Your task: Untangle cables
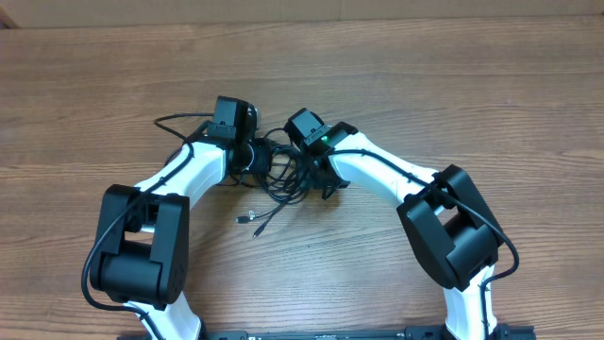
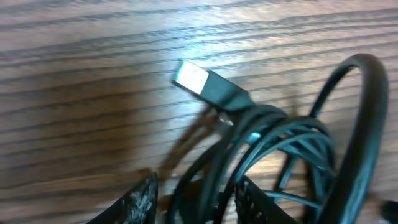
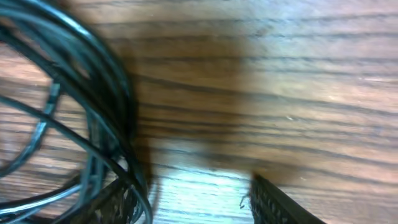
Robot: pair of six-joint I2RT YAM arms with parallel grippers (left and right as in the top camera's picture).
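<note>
A wood-grain tabletop [image 1: 425, 76] fills every view. At its centre you see the cables [image 1: 283, 178], thin black cords gathered into 1 loose tangle. The tangle lies between the left arm [image 1: 189, 175] and the right arm [image 1: 377, 170], which bend inward toward each other from the near edge. To the left of the tangle 1 loop strays outward, and 2 loose plug ends [image 1: 249, 221] trail onto bare wood on the near side. In the left wrist view, your left end effector [image 2: 196, 190] pinches a bundle of several strands that fills the gap between its fingers. A silver-tipped plug [image 2: 194, 78] juts out beyond the bundle. In the right wrist view, your right end effector [image 3: 193, 196] stands spread, with lit bare wood between its fingers. The coiled strands there cross over the finger at the left of that view.
</note>
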